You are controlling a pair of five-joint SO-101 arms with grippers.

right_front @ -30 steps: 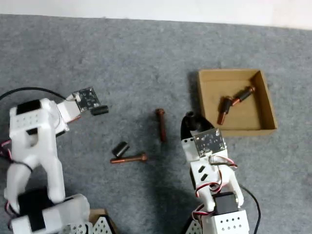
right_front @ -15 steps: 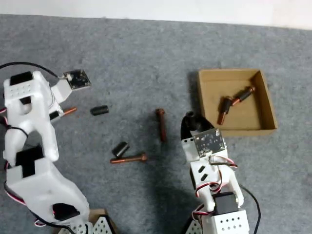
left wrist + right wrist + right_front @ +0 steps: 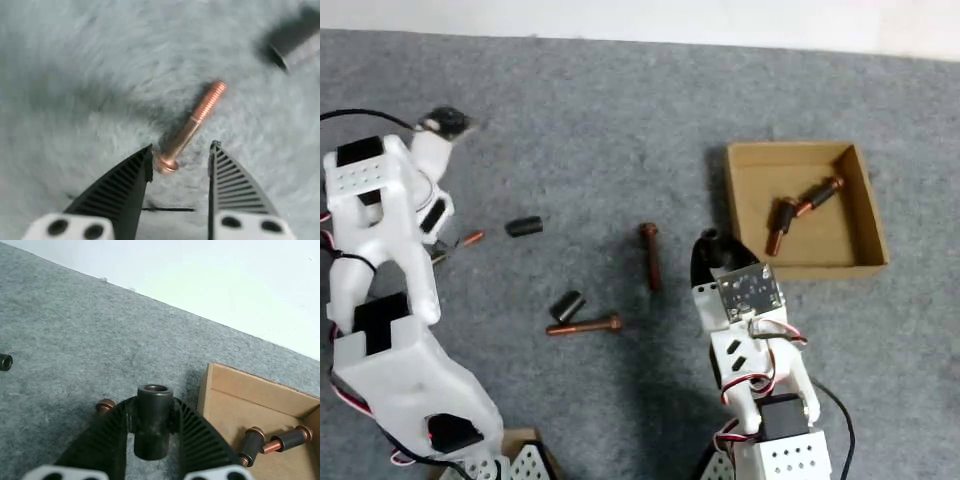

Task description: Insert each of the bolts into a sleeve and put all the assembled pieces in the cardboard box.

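My left gripper [image 3: 180,155] is open and points down at the carpet, with a copper bolt [image 3: 192,125] lying between its fingers, head nearest the wrist. In the high view this bolt [image 3: 470,238] pokes out from under the left arm [image 3: 380,210], beside a black sleeve [image 3: 524,227]. My right gripper [image 3: 712,250] is shut on another black sleeve [image 3: 154,420], held upright just left of the cardboard box [image 3: 750,200]. Two assembled pieces [image 3: 781,225] [image 3: 818,196] lie in the box. Loose on the carpet are a bolt [image 3: 650,256], another bolt [image 3: 584,325] and a sleeve [image 3: 567,305].
Grey carpet covers the table, and a white wall runs along the far edge. A cable [image 3: 360,118] loops off the left arm. A cardboard corner [image 3: 525,440] sits at the left arm's base.
The left arm has swung back to the left, away from the sleeve, and its wrist has tipped down over the bolt at the far left. The right arm has kept still.
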